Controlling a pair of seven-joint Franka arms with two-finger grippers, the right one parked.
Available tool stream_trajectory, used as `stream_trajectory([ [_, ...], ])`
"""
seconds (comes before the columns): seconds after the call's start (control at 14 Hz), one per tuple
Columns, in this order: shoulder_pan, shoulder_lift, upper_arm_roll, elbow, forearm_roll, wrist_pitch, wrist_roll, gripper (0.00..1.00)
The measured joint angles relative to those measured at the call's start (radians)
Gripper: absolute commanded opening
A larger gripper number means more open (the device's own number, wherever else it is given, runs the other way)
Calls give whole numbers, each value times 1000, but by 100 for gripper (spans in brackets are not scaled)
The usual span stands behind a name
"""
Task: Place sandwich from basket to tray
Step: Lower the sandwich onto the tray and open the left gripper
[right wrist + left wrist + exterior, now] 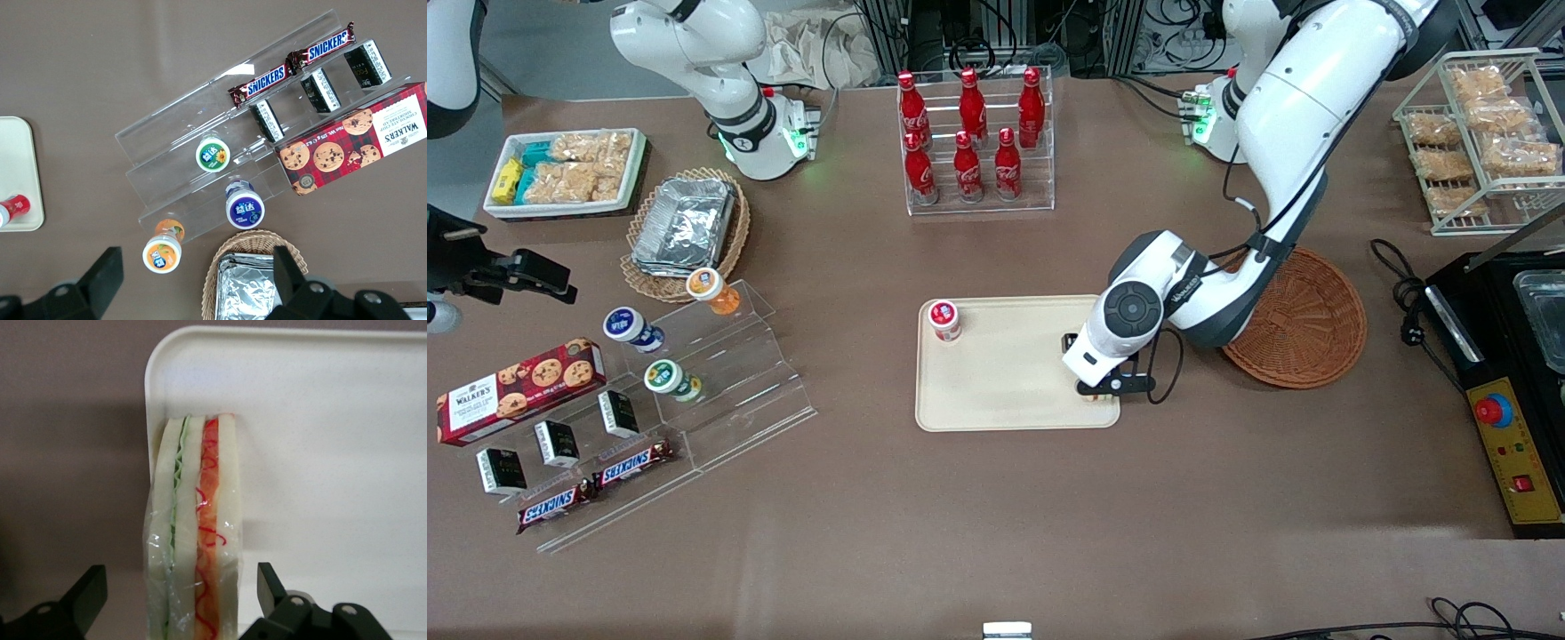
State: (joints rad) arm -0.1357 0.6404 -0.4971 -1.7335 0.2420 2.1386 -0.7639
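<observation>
Left gripper [1100, 388] is low over the tray [996, 391], at the tray corner nearest the front camera on the working arm's end. Wrist view shows the sandwich [195, 540] standing on edge on the tray [320, 453], right along the rim near a rounded corner, clear wrap on, green filling layer on one side and red on the other. Gripper [183, 600] straddles it: fingers [85, 592] spread wide, visible gap on both sides of the bread, so released, not clamping. In the front view the sandwich is almost entirely hidden under the wrist; only a sliver of something pale shows at the tray rim there, can't confirm more from that angle. Basket [1303, 320], reddish-brown wicker, sits just beside the tray toward the working arm's end, partly covered by the arm; the part that shows has nothing in it. Also on the tray: a small red-lidded cup [944, 319], at the corner toward the parked arm's end and farther from the front camera than the gripper, well apart from the sandwich. Rack of red cola bottles [971, 133] stands farther from the front camera than the tray. Clear stepped display [694, 391] with snack bars and cups sits toward the parked arm's end.
</observation>
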Motion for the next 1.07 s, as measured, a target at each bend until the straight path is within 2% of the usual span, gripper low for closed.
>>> stream_trajectory([
  [0.29, 1, -48, -2, 28, -1, -21, -5, 100],
  [0.57, 17, -118, -1, 70, -22, -132, -5, 100],
  [1.07, 52, -137, 0, 159, -50, -197, -2, 100],
])
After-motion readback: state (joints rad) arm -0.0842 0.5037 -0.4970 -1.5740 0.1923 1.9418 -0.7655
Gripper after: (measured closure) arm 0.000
